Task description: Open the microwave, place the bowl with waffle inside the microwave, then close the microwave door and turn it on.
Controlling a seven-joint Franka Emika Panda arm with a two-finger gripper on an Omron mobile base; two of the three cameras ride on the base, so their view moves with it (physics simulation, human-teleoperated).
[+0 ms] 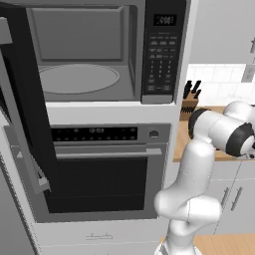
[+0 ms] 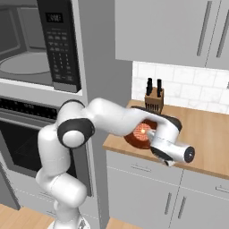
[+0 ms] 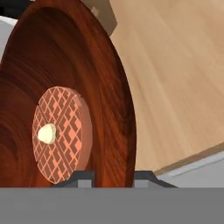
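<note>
1. The gripper [image 3: 113, 177] straddles the rim of the bowl with waffle [image 3: 105, 87]: one dark fingertip rises inside the bowl and the other outside, with the brown wall between them, so the jaws are clamped on that rim.
2. Just inside the inner jaw lies the round, grid-patterned waffle [image 3: 61, 135] on the bowl's floor, with a small pale dab at its centre.
3. Beyond the outer jaw stretches the wooden counter [image 3: 175, 78]; the bowl [image 2: 139, 133] is at the counter's near edge under the hand, and whether it rests there or hangs just clear cannot be told.
4. Past the bowl from the jaws stands a knife block [image 2: 154, 99] against the tiled wall.
5. Well apart from the jaws, the microwave [image 1: 89, 50] shows its grey cavity and glass turntable; the microwave door [image 1: 27, 109] stands swung wide.
6. Beneath the microwave sits the wall oven [image 1: 107, 169].
</note>
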